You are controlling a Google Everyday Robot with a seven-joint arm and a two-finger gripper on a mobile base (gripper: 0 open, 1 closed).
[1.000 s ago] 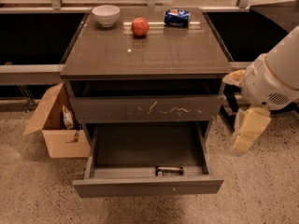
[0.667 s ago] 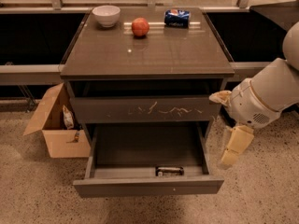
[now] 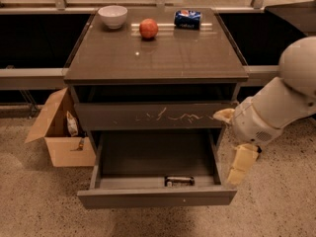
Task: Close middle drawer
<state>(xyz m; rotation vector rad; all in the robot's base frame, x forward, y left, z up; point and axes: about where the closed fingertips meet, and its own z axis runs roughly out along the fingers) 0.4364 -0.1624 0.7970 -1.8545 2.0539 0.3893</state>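
Gripper spread, empty. Mid drawer pulled out, just left & below; not touching.

Middle drawer: plain grey-brown front, grey inside. A small dark item is seen in it. Scratched drawer above: same grey-brown, marked with white scratches. Cabinet top: glossy grey-brown. Toward 12 o'clock on it: white bowl, red apple, blue can with red-and-white markings. Cardboard box, 9 o'clock of cabinet: tan. Floor: beige, speckled. Gripper, 3 o'clock of middle drawer: cream-yellow, on white arm.
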